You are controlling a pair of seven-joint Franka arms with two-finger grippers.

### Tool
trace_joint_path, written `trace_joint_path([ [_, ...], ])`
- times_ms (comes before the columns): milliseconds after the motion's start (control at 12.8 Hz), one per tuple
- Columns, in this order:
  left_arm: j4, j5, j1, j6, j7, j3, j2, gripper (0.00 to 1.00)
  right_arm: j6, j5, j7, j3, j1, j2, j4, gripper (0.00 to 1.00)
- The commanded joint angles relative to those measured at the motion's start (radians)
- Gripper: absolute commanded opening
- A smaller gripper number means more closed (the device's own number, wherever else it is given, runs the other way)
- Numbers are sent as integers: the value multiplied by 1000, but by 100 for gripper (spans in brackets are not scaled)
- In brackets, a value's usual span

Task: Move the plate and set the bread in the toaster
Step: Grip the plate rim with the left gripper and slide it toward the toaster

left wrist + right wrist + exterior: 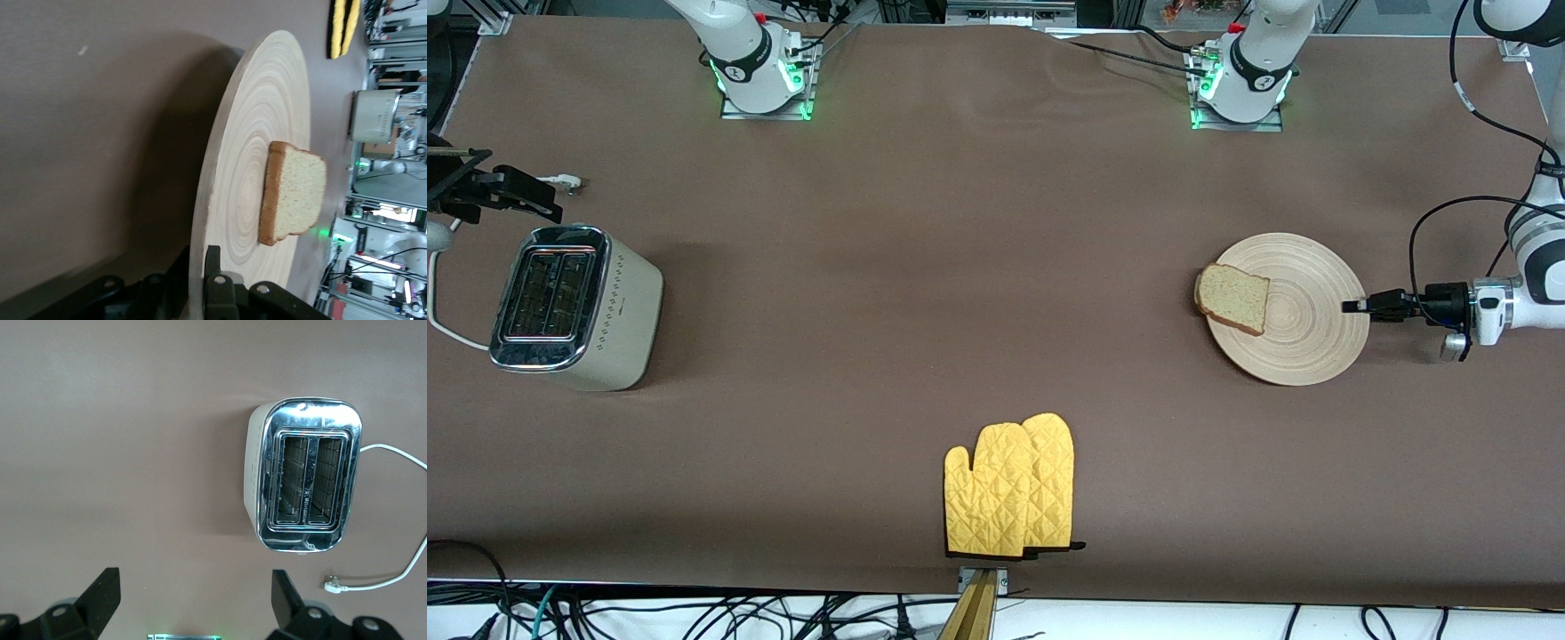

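The round wooden plate (1307,342) lies toward the left arm's end of the table. The bread (1233,299) slice rests on it, overhanging the rim that faces the toaster. My left gripper (1352,306) is shut on the plate's rim at the edge away from the bread. In the left wrist view one of the fingers (212,263) presses the top of the plate (267,100), with the bread (293,193) a little way off. The cream toaster (574,307) stands at the right arm's end. My right gripper (197,600) hangs open beside the toaster (303,477), whose slots show nothing inside.
A pair of yellow oven mitts (1009,487) lies near the table's front edge, midway between the arms. The toaster's white cord (393,580) trails on the cloth beside it, its plug loose on the table.
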Motion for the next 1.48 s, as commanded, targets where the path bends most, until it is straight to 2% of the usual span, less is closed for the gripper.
trace_joint_path([
  [0, 4, -51, 1, -33, -20, -38, -1, 0, 0, 11, -7, 3, -7, -2, 3, 100],
  [390, 10, -118, -23, -34, -115, -110, -14, 0, 0, 10, -16, 3, -7, -2, 3, 100],
  [625, 13, -179, -100, -31, -141, -108, -33, 0, 0, 10, -16, 3, -7, -2, 3, 100],
  [937, 7, -285, -265, 1, -243, -99, -93, 0, 0, 11, -13, 3, -7, -2, 3, 100],
  [1171, -17, -314, -435, 129, -279, -73, -166, 0, 0, 11, -14, 3, -9, -2, 3, 100],
  [1405, -102, -368, -564, 250, -406, -65, -273, 0, 0, 11, -14, 3, -9, -2, 3, 100],
])
